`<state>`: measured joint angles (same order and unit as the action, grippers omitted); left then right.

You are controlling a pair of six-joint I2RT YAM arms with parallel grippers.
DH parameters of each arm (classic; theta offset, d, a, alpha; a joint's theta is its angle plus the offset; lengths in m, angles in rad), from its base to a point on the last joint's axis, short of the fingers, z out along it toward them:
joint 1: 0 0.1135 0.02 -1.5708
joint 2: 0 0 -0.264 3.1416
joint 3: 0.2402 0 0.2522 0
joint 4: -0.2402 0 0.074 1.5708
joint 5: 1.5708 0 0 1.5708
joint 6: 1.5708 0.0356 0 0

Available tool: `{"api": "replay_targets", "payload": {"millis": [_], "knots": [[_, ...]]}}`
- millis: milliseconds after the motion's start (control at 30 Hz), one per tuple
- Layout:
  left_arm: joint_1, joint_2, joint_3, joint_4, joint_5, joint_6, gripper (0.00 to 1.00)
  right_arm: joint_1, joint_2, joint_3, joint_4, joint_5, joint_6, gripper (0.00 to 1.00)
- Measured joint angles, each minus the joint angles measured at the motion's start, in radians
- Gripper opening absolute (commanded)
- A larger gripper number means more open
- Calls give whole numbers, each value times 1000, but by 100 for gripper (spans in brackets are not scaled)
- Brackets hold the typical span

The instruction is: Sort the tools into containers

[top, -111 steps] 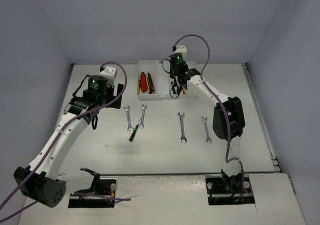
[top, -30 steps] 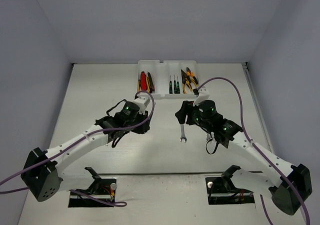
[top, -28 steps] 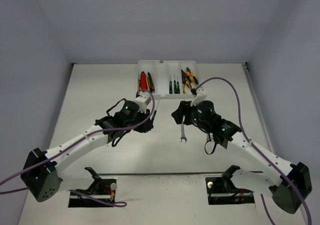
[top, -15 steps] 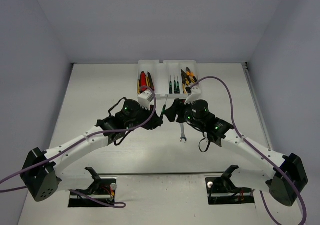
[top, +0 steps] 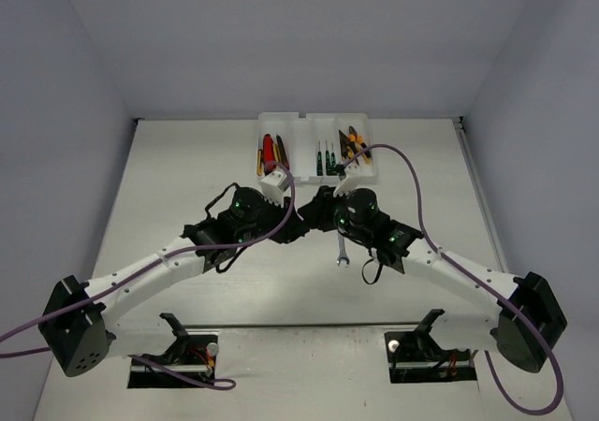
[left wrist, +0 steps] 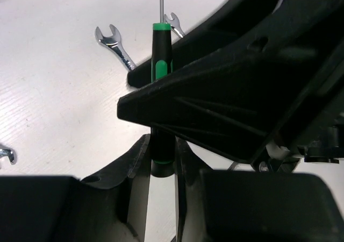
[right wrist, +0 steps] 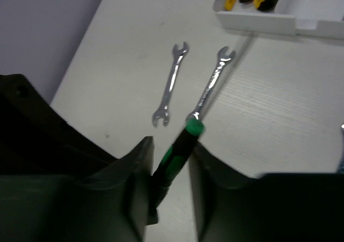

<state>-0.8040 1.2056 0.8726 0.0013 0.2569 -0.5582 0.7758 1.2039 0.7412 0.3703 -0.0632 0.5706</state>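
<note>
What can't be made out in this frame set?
Top view: screwdriver mostly hidden beneath left arm and right arm.
Left wrist view: right arm blocks the tray.
Right wrist view: whether right end effector pinches the handle; dark, blurred.

We can read no text, label, brand or number in any view. The screwdriver (left wrist: 162, 54), the wrenches (right wrist: 170, 86) and the tray (top: 279, 117) carry no marking that we can make out.
</note>
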Motion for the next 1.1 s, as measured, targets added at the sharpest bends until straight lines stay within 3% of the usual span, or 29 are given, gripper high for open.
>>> {"api": "replay_targets", "payload": {"millis": [67,133,333,467,767,933,1000,1100], "knots": [[0,6,0,2,-4,-2,45,7,7,5,18,-3,6,1],[0,9,0,1,-19,0,59,10,13,7,19,10,1,0],[0,19,34,-91,-121,12,72,-8,78,64,-31,61,-51,0],[20,32,141,-245,-232,43,77,-83,204,205,-85,67,-122,0],[331,35,434,-534,-349,184,91,-336,711,748,-243,39,-284,2],[420,20,468,-577,-421,270,91,-384,999,1017,-335,33,-321,20],[420,5,431,-567,-443,295,91,-390,1080,1093,-371,33,-331,34],[433,-12,365,-563,-442,320,91,-391,1151,1146,-412,37,-341,43]]}}
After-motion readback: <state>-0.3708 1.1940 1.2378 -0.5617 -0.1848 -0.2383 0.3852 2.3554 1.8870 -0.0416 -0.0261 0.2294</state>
